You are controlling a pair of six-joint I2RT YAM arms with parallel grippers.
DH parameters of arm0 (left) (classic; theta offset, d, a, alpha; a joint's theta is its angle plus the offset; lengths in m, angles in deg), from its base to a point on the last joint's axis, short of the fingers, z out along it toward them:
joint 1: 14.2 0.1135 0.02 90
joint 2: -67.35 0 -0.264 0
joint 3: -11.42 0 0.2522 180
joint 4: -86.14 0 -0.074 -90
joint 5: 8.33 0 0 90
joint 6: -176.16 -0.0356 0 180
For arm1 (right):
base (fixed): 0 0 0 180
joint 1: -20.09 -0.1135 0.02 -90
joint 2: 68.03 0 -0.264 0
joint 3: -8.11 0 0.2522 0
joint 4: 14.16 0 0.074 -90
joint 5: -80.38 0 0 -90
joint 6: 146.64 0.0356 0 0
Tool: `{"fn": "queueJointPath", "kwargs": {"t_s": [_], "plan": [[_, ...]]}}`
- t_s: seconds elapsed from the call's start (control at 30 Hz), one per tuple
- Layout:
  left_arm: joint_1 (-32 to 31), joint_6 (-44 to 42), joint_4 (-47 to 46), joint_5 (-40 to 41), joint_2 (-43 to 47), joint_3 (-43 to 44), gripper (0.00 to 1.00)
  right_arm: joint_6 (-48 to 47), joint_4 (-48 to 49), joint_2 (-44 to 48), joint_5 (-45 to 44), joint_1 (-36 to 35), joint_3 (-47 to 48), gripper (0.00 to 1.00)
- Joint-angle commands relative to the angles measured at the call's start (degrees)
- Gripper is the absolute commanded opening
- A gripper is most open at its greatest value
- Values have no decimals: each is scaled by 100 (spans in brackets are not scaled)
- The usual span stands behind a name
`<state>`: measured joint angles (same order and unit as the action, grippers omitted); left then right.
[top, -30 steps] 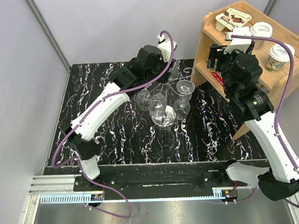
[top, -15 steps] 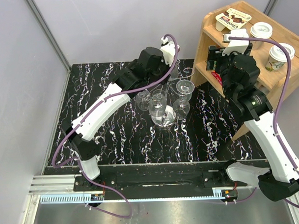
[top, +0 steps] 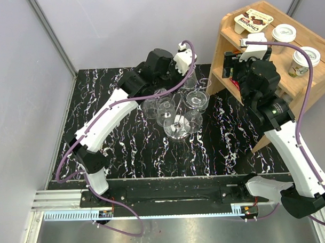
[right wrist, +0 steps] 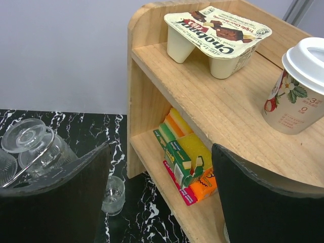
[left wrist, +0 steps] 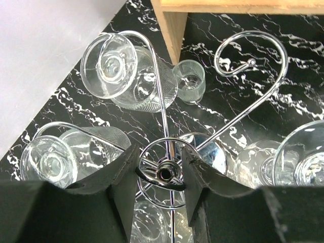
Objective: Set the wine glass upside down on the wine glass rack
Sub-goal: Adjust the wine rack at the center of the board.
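Observation:
The wine glass rack (left wrist: 250, 61) is a chrome wire stand with curled arms; its round base (top: 176, 130) rests on the black marbled table. Several wine glasses hang upside down on it, one at the far left (left wrist: 114, 68), one at the near left (left wrist: 48, 162) and one at the right (left wrist: 309, 162). One curled arm at the upper right carries nothing. My left gripper (left wrist: 159, 152) is above the rack, its jaws closed against the ring round the top of the central post (left wrist: 164, 173). My right gripper (right wrist: 159, 167) is open and empty, beside the wooden shelf.
A small clear glass (left wrist: 190, 81) stands on the table by the shelf's corner, also in the right wrist view (right wrist: 114, 195). The wooden shelf unit (top: 267, 70) at the right holds sponges (right wrist: 195, 162), a yogurt pack (right wrist: 217, 30) and lidded paper cups (right wrist: 301, 86).
My left wrist has turned slightly over the rack, and the hanging glasses have shifted a little with it. My right gripper has edged down toward the shelf.

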<state>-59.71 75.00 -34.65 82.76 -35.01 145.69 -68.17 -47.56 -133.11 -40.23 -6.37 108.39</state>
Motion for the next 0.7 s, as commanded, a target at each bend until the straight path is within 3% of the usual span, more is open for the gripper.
{"fn": "queueJointPath", "kwargs": {"t_s": [0.0, 0.67], "plan": [[210, -808, 438, -609, 147, 429, 24, 107, 127, 66, 134, 35, 14, 85], [412, -2206, 1299, -1233, 103, 948, 23, -42, -496, 39, 653, 44, -478, 87]]}}
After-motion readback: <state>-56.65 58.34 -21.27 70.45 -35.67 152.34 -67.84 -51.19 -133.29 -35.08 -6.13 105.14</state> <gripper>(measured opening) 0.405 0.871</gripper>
